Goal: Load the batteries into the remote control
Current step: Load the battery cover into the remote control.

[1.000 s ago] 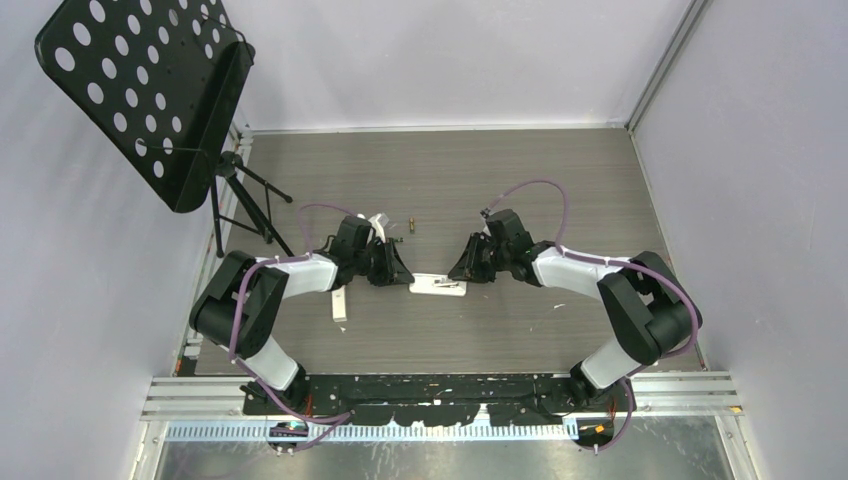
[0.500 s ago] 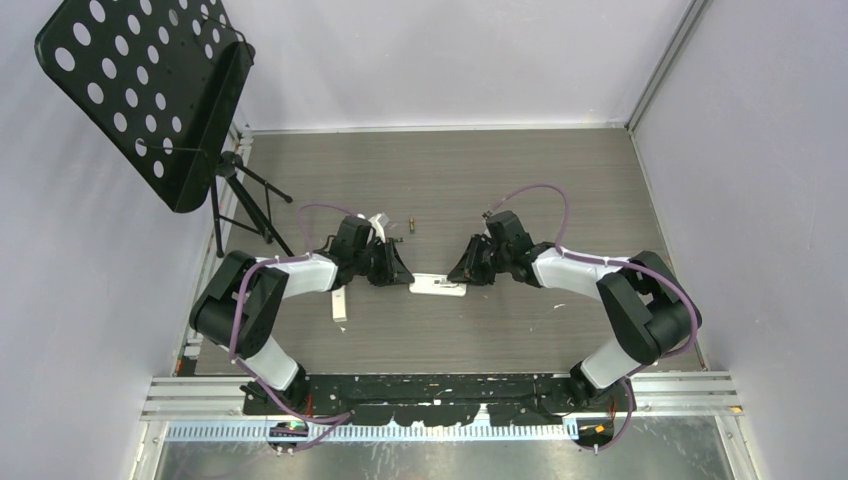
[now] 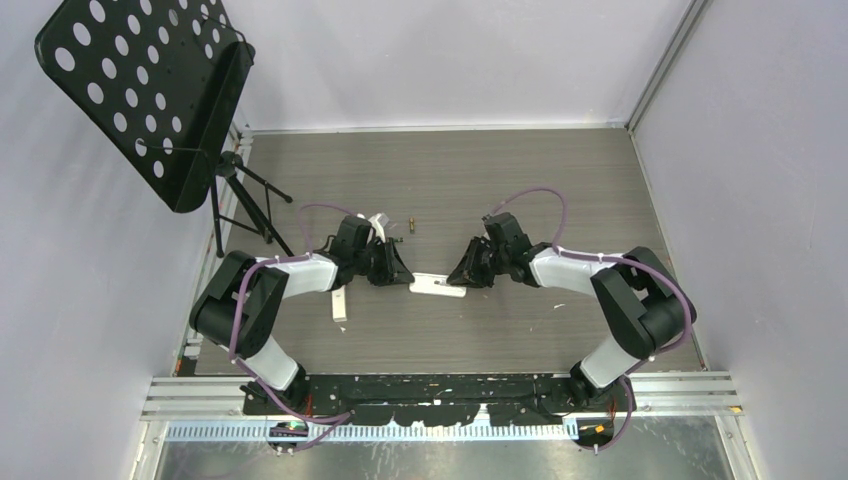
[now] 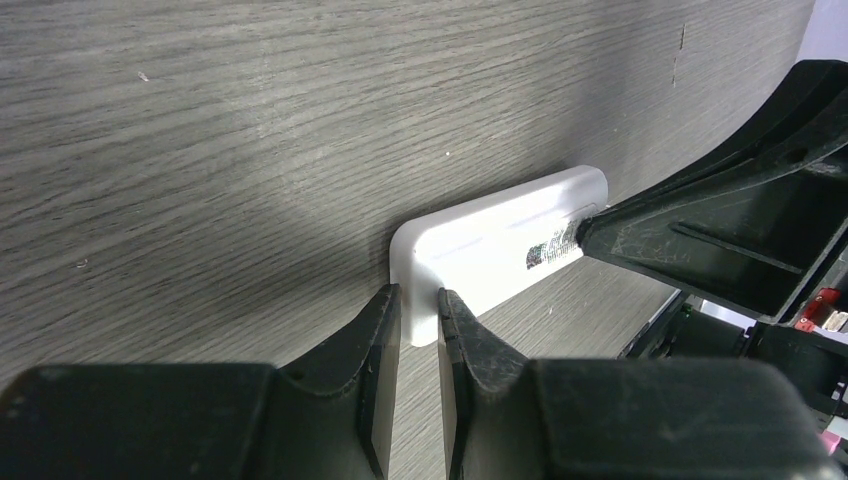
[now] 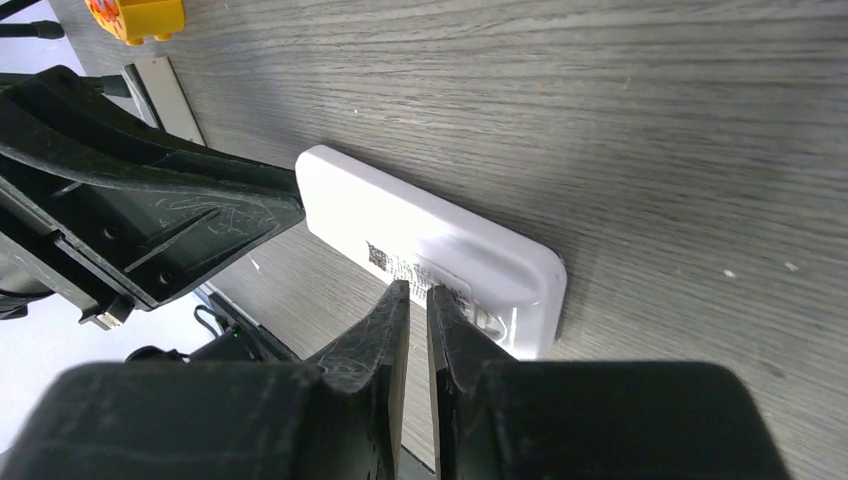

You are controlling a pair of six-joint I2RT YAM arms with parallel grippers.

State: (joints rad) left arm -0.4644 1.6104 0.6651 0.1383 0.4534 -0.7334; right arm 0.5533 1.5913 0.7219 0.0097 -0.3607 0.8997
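A white remote (image 3: 435,287) lies flat on the grey wood table between my two grippers. In the left wrist view the left gripper (image 4: 418,300) is shut to a thin slit, its tips against the near end of the remote (image 4: 500,240). In the right wrist view the right gripper (image 5: 418,295) is shut, its tips resting on the remote (image 5: 420,225) beside its printed label. From above, the left gripper (image 3: 403,277) and right gripper (image 3: 462,277) face each other across it. One small brownish battery (image 3: 410,222) lies behind the left gripper. The other batteries are not visible.
A second long white piece (image 3: 340,305) lies near the left arm's elbow, and also shows in the right wrist view (image 5: 165,90). An orange-yellow toy (image 5: 140,15) sits beyond it. A black music stand (image 3: 140,90) on a tripod stands at the far left.
The right wrist has shifted slightly along the remote. The dark streak seen on the remote from above still shows. The left arm and remote have hardly moved.
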